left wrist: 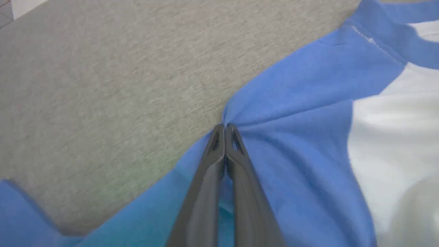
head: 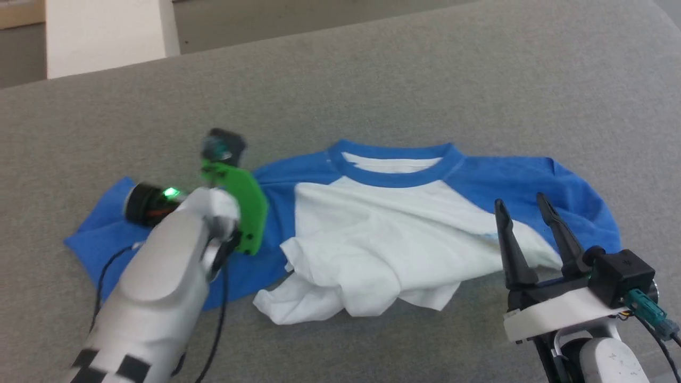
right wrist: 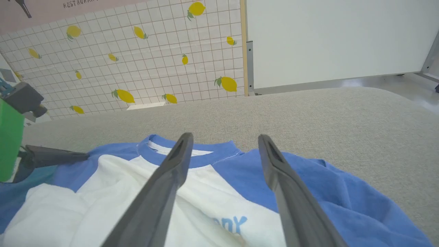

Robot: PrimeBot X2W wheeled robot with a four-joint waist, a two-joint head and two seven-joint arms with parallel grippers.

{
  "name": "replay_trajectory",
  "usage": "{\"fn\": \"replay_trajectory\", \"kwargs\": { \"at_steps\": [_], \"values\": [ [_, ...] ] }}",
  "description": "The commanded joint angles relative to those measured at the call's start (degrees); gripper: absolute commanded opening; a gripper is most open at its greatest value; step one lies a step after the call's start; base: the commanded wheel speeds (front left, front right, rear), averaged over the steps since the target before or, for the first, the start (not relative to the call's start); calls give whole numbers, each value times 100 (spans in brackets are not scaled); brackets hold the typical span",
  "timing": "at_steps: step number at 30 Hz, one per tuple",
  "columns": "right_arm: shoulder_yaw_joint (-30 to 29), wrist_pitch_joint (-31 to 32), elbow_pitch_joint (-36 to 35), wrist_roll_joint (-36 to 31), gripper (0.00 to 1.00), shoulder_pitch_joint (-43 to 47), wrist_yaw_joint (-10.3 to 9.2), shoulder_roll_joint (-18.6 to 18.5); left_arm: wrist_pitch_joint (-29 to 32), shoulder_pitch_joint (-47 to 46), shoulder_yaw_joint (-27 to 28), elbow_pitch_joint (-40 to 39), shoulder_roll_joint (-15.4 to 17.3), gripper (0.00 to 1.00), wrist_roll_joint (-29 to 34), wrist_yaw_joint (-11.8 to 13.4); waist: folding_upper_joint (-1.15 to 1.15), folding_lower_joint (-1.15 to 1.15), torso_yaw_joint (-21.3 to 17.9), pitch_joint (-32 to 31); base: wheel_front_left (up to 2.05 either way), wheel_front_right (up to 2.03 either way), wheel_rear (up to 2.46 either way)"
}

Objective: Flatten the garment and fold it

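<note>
1. Grey woven surface [head: 425, 80] takes up most of the head view. The garment [head: 372, 234] lies across the middle of it, neck opening toward the top of the frame, with one blue sleeve spread to frame left and the other to frame right.
2. White body is rumpled: the lower hem is bunched and folded over itself at lower centre of the head view.
3. Left gripper [left wrist: 225, 127], left wrist view: both fingers are pressed together at centre frame, clenched on a pinch of blue sleeve fabric at its upper edge, where blue meets grey. Creases fan out from the tips into the sleeve.
4. Head view, lower left: the pale left forearm rises over the sleeve at frame left. Its green plate [head: 245, 207] sits just beside the white panel and hides the fingers.
5. Right gripper [head: 524, 205], lower right of the head view: fingers spread apart — released, gripping nothing. The tips stand over the seam between the white body and the sleeve at frame right. Contact with the cloth — cannot tell.
6. Right wrist view: the two fingers frame the blue neck trim. A small blue logo [right wrist: 233, 224] shows between them at the bottom edge, and a lemon-print tiled wall [right wrist: 137, 68] stands at upper left.
</note>
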Motion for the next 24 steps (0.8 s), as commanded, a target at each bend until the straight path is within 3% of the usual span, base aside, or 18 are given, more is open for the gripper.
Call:
{"fn": "replay_trajectory", "kwargs": {
  "at_steps": [1,5,12,14,15,17,18,24],
  "values": [
    [-14,17,-24,-38,100,0,-8,0,-108,319,157,1,223,0,-108,172,0,0,191,-188,0,0,0],
    [-43,94,-56,-87,100,96,-8,0,-437,976,628,-383,490,0,-424,535,0,0,425,-383,0,0,0],
    [-121,310,-130,-171,100,209,-8,0,-524,1946,1053,-867,627,0,-821,943,0,0,747,-595,0,0,0],
    [-167,395,-153,-198,100,234,-8,0,-667,2123,1109,-988,616,52,-859,1000,0,0,812,-620,0,0,0],
    [-222,463,-151,-218,100,243,-8,0,-755,2212,1153,-1040,589,100,-897,1037,0,0,841,-630,0,0,0],
    [-395,588,-141,-239,100,242,-8,0,-1074,2330,1258,-1194,528,100,-947,1079,0,0,888,-633,0,0,0],
    [-775,871,-74,-274,100,176,-8,0,-2004,2454,1477,-1562,366,100,-1001,1041,0,0,957,-604,0,0,0],
    [-2153,1717,524,-200,100,-271,-8,0,-3563,2629,1499,-2093,132,100,-688,917,0,0,1095,-510,0,0,0]
  ]
}}
